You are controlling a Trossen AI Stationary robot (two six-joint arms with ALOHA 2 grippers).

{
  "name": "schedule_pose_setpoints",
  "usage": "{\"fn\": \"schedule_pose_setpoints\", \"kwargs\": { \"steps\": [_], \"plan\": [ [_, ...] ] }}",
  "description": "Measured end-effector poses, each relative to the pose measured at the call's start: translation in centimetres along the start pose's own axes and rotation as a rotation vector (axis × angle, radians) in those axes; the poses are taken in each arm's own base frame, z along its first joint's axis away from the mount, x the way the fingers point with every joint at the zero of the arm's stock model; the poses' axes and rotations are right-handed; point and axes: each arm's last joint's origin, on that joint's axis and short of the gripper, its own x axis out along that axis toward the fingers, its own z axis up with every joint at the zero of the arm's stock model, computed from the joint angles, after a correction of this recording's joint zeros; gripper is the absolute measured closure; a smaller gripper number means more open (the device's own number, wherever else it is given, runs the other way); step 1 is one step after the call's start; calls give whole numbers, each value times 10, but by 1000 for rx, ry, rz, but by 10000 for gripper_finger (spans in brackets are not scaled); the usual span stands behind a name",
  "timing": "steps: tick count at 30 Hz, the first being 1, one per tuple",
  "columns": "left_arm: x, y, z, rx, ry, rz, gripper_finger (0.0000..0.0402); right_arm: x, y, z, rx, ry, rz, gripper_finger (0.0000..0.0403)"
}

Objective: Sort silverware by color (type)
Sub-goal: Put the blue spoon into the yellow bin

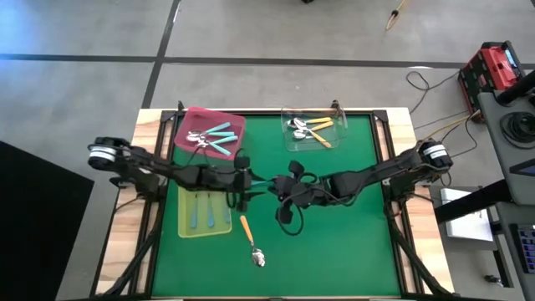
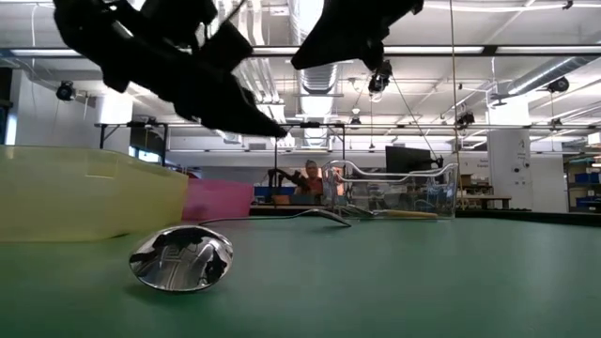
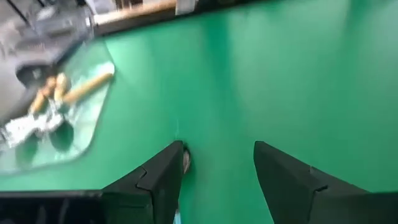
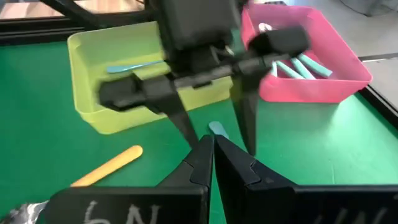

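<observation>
A teal-handled spoon (image 1: 264, 180) lies on the green mat at the table's middle. Its handle end (image 4: 217, 129) points toward the left arm and its metal bowl (image 2: 326, 218) toward the right. My left gripper (image 3: 217, 146) hangs open just above it and clear of the mat, a finger on either side of the handle end. My right gripper (image 4: 212, 142) is shut, higher up and facing the left one, its tips over the spoon. An orange-handled spoon (image 1: 249, 236) lies nearer the front edge, bowl (image 2: 180, 258) frontward.
A pink tray (image 1: 185, 119) with teal spoons is at the far left. A clear tray (image 1: 341, 135) with orange spoons is at the back, just right of centre. A yellow-green tray (image 1: 185, 227) with light blue spoons sits left of centre. Bare mat lies to the front right.
</observation>
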Motion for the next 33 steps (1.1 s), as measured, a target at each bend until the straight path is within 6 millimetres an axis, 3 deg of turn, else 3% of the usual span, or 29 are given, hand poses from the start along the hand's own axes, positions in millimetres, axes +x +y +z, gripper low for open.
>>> {"fn": "schedule_pose_setpoints", "kwargs": {
  "steps": [17, 25, 33],
  "plan": [
    [62, 22, -36, -26, 267, 47, 222, -5, 2, -18, -34, 45, 8, 394],
    [77, 31, -35, -39, 275, 67, 222, -8, -2, -26, -7, 57, 3, 394],
    [79, 37, -37, -45, 305, 75, 235, -8, -2, -27, 2, 58, 2, 394]
  ]
}}
